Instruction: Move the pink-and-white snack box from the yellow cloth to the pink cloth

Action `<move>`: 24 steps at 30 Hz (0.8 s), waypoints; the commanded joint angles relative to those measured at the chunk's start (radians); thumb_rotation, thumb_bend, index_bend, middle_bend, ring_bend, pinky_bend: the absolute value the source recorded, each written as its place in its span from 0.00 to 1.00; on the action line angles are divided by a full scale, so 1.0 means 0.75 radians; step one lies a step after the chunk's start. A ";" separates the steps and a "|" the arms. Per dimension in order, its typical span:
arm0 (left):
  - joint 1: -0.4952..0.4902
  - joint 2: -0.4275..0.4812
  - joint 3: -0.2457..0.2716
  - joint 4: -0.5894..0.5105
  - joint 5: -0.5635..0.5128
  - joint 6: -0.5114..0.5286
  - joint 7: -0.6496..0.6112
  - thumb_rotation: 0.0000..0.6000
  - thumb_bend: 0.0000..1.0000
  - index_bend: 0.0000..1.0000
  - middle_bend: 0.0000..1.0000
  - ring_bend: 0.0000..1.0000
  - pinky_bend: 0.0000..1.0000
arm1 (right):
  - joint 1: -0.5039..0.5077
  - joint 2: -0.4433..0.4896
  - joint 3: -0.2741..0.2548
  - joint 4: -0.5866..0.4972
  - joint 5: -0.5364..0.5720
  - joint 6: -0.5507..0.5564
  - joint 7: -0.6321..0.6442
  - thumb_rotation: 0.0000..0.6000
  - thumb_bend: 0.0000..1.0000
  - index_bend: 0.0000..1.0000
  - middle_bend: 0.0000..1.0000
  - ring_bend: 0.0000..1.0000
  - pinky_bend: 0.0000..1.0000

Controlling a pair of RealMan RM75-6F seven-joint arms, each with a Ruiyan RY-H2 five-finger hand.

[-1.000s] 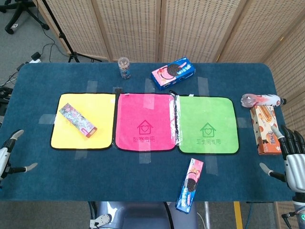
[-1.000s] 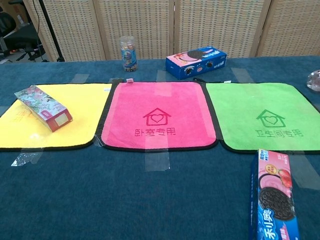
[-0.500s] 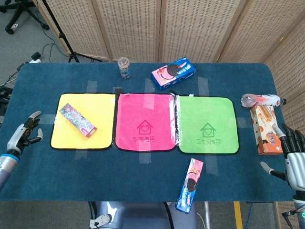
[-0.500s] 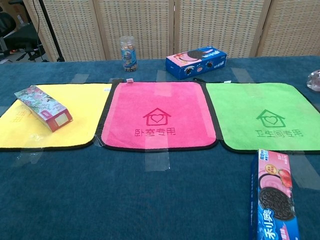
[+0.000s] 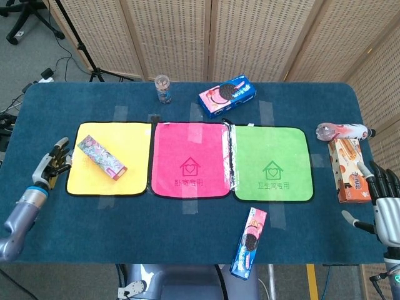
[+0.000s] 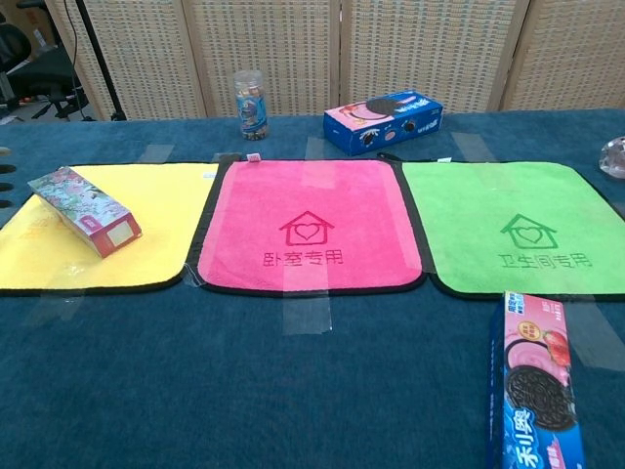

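The pink-and-white snack box (image 5: 101, 157) (image 6: 85, 210) lies diagonally on the yellow cloth (image 5: 128, 140) (image 6: 166, 205). To its right lies the pink cloth (image 5: 190, 159) (image 6: 308, 225), with nothing on it. My left hand (image 5: 52, 164) hovers just off the yellow cloth's left edge, fingers apart, holding nothing, a short way left of the box. Only dark fingertips of it (image 6: 4, 174) show at the chest view's left edge. My right hand (image 5: 386, 206) is open at the table's right edge, holding nothing.
A green cloth (image 5: 272, 162) lies right of the pink one. Behind the cloths stand a small jar (image 5: 163, 89) and a blue cookie box (image 5: 227, 95). Another cookie box (image 5: 249, 242) lies near the front edge. An orange box (image 5: 348, 170) and a bottle (image 5: 342, 130) lie at the right.
My left hand has left the table's front-left edge and moved forward and right, up to the yellow cloth's left side. The right hand has barely moved.
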 commanded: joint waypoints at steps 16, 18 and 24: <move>-0.083 -0.208 -0.131 -0.040 -0.238 0.070 0.283 1.00 0.70 0.00 0.00 0.00 0.00 | 0.001 0.010 0.007 0.006 0.018 -0.009 0.030 1.00 0.00 0.00 0.00 0.00 0.00; -0.097 -0.223 -0.137 -0.059 -0.265 0.078 0.335 1.00 0.70 0.00 0.00 0.00 0.00 | 0.002 0.011 0.006 0.006 0.019 -0.011 0.034 1.00 0.00 0.00 0.00 0.00 0.00; -0.138 -0.286 -0.160 -0.103 -0.372 0.127 0.518 1.00 0.70 0.00 0.00 0.00 0.00 | 0.001 0.014 0.006 0.006 0.019 -0.012 0.041 1.00 0.00 0.00 0.00 0.00 0.00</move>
